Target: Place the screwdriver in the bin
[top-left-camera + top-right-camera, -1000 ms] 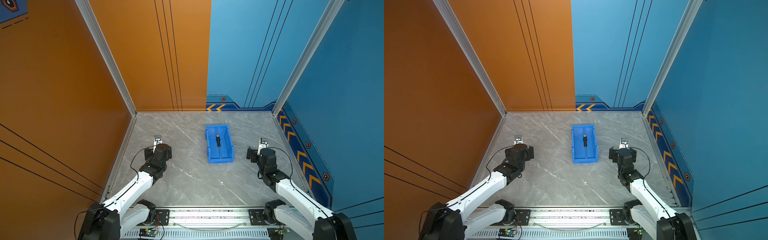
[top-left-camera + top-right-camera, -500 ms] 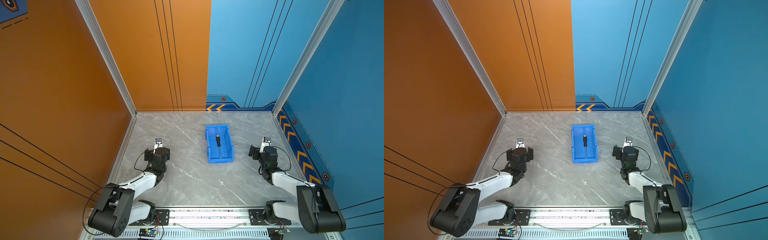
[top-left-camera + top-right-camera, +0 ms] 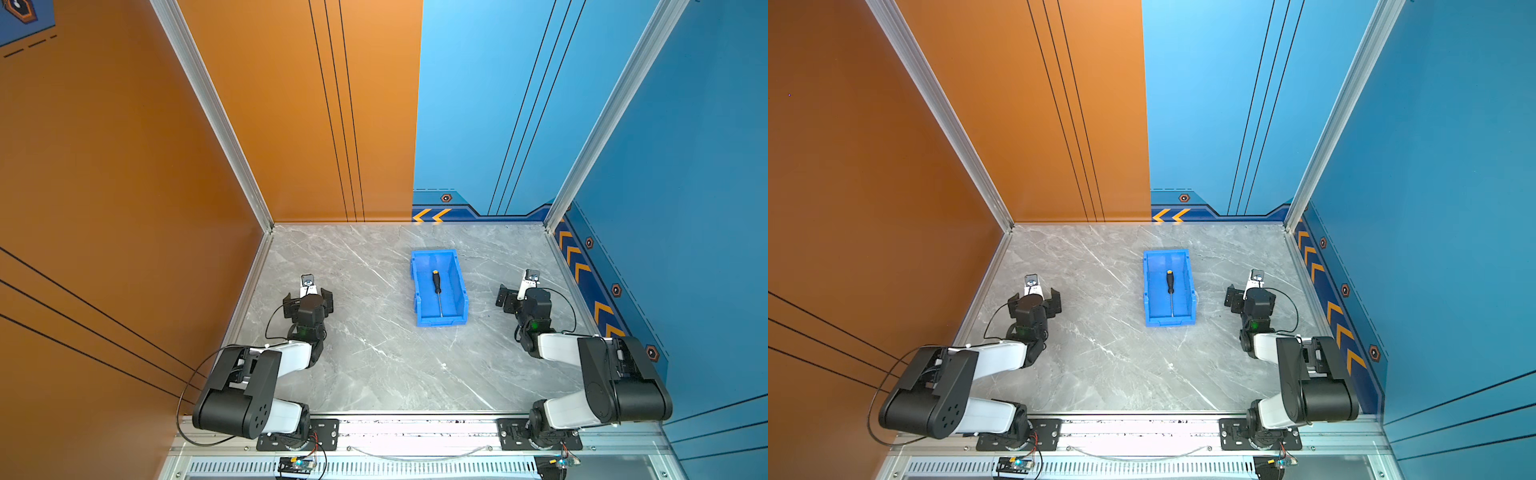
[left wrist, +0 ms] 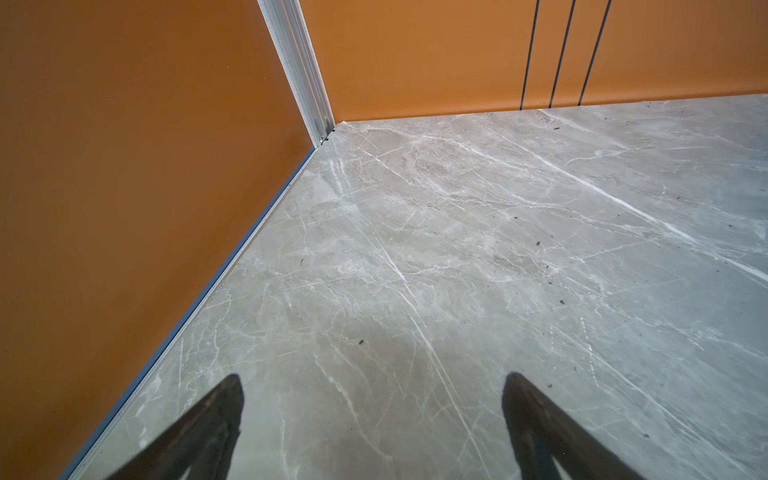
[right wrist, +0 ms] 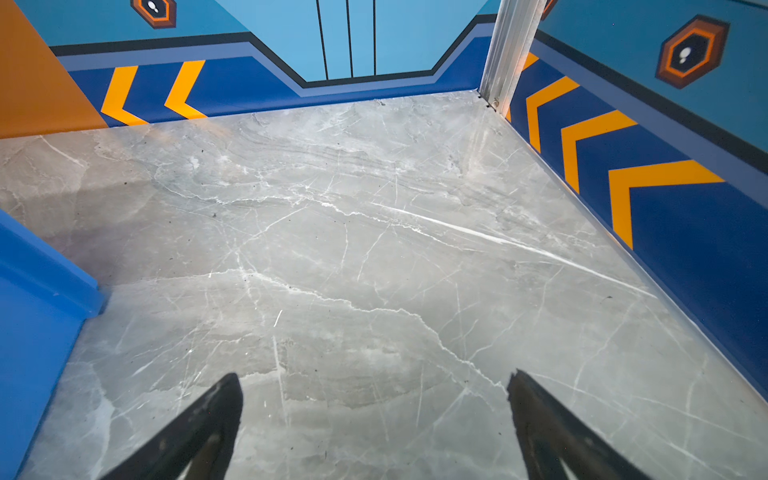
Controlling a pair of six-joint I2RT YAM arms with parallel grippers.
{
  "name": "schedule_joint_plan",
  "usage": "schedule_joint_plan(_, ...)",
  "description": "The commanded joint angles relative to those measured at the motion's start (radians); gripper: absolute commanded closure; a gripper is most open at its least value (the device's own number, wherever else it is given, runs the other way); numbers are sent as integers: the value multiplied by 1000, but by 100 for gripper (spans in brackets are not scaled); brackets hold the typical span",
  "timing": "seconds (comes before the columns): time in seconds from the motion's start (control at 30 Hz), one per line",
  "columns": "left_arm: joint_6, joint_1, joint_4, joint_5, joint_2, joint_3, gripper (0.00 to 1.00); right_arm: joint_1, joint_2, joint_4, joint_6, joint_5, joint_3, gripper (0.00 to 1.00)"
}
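— Holding anything with the left gripper [image 4: 372, 377] or the right gripper [image 5: 374, 375]?

— Holding nothing; spread wide over bare table [image 4: 457, 249], well apart from the bin [image 3: 416, 286], left and right of it; folded further back from it than a second ago.

— And the screwdriver [image 3: 437, 291]?

— Lying flat inside the bin, handle toward its far wall, tip toward its low front lip; judged done, with only parking left.
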Motion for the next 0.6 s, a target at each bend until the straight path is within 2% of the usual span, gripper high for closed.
schedule_joint_plan(0.0, 10, 12, 51, 48, 19, 18, 2, -8, 28, 84, -1, -18, 1, 0)
schedule_joint_plan(0.57, -16, 72, 145, 165, 149, 31, 2, 10, 57, 109, -20, 2, -1, 0)
